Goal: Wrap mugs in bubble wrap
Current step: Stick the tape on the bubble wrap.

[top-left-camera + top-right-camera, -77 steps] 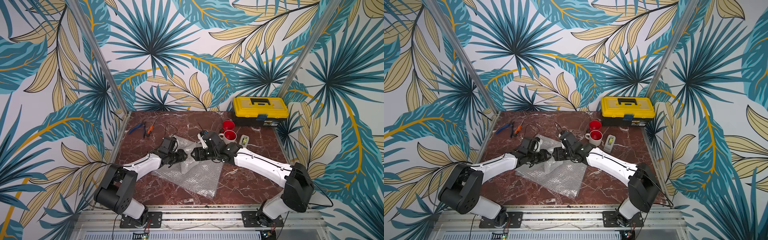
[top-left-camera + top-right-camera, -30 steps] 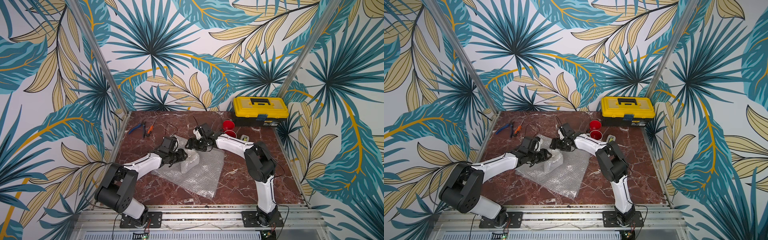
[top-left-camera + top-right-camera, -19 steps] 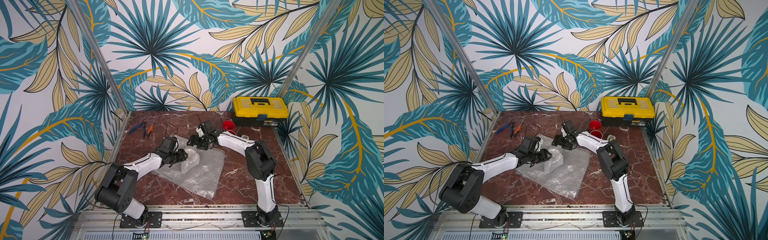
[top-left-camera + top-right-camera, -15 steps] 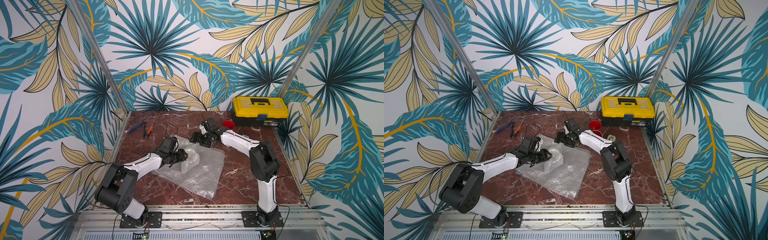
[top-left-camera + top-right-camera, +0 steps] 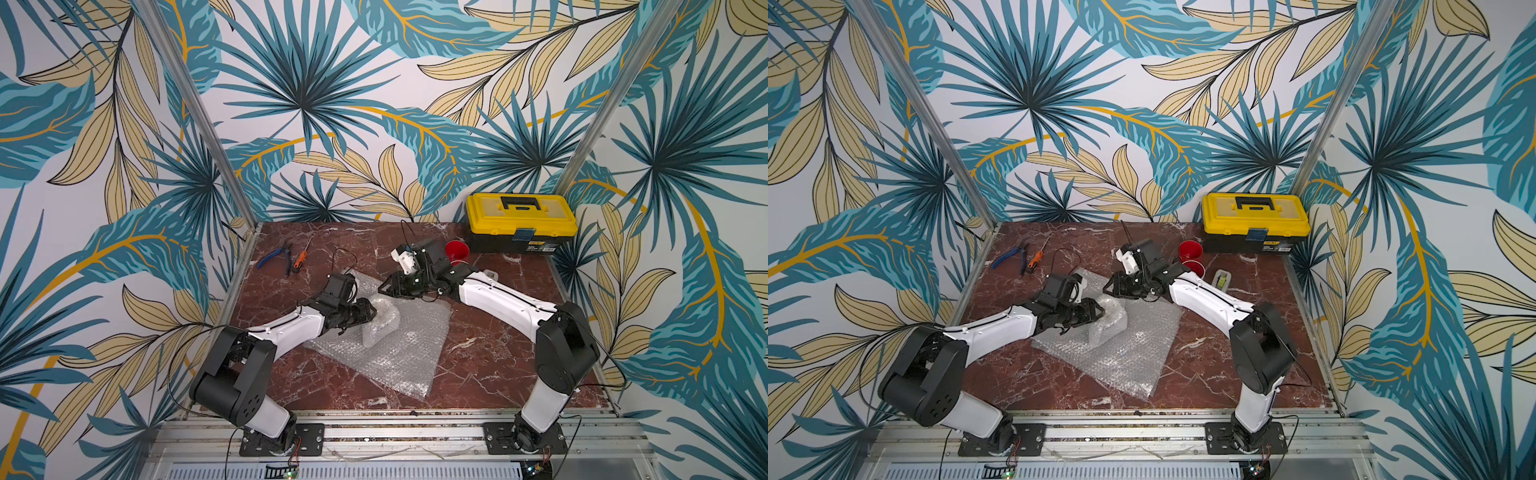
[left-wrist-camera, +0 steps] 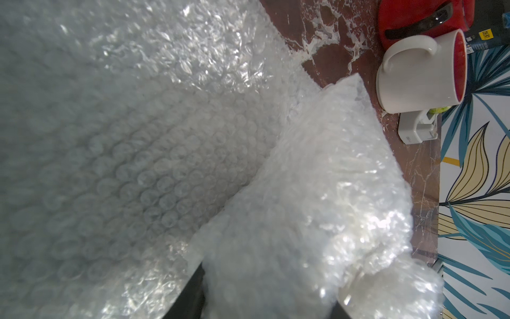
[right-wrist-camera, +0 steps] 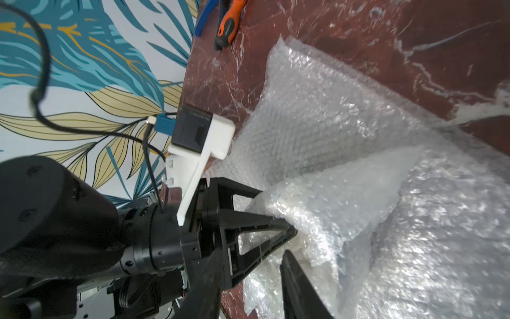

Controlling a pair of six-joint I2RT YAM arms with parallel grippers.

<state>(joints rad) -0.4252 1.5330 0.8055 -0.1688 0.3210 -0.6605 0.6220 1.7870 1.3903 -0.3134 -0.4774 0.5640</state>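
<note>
Though left fingers [image 6: 190, 292] clamp bunched bubble wrap [image 5: 395, 357], maybe over a mug, right fingers are part open.

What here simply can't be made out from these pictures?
- Contents of the folded clear bubble wrap clamped by the left gripper: wrap hides them, every view.
- White mug with red inside: mostly behind the right arm, in a top view.

2 bare mugs [image 5: 1190, 250] [image 5: 1197, 270], 1 toolbox [image 5: 1255, 222], 1 pliers [image 5: 1009, 255], 1 screwdriver [image 5: 1036, 257]
</note>
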